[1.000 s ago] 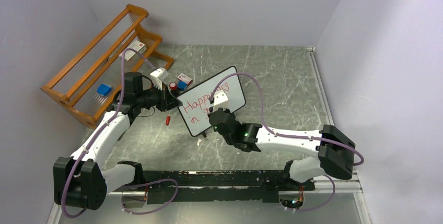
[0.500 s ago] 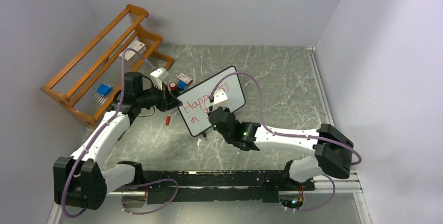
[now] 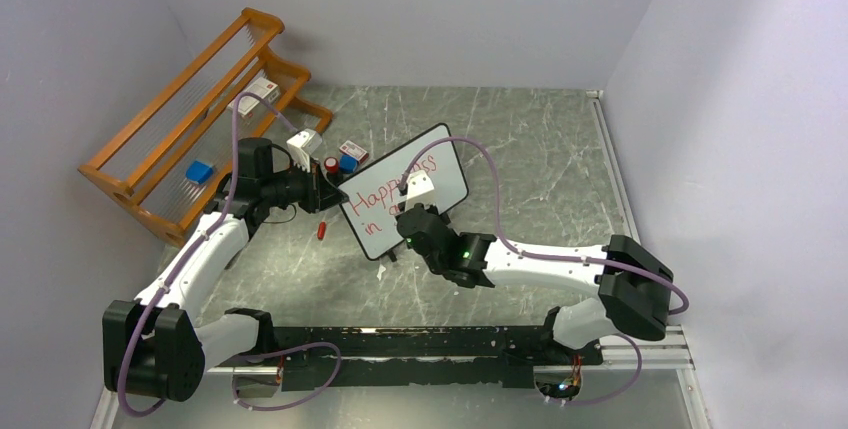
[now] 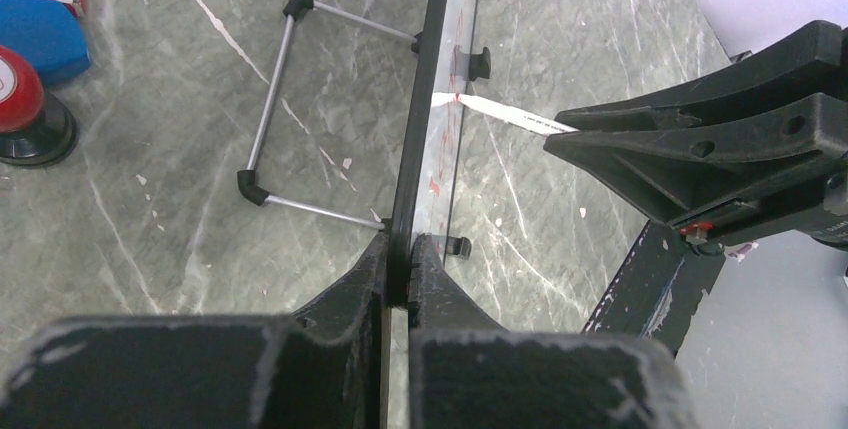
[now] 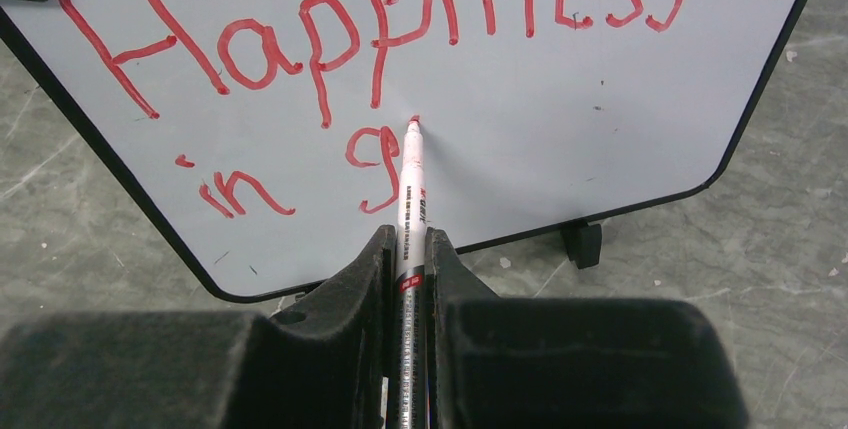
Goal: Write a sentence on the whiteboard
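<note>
Red-tipped marker (image 5: 409, 184), pinched in the right claw (image 5: 405, 244), touches the board (image 5: 590, 109) beside the unfinished sentence (image 5: 378, 54); left claw (image 4: 399, 249) clamps its edge so strokes cannot tip it.

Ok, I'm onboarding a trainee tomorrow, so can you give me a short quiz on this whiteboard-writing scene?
1. True or false: the left gripper is shut on the edge of the small white whiteboard with the thin black frame.
2. What does the right gripper hold? A) a sponge B) a white-barrelled red marker C) nothing
3. Fill in: the red handwritten sentence so far reads "Happiness in __".
Key: 1 true; 2 B; 3 g.
</note>
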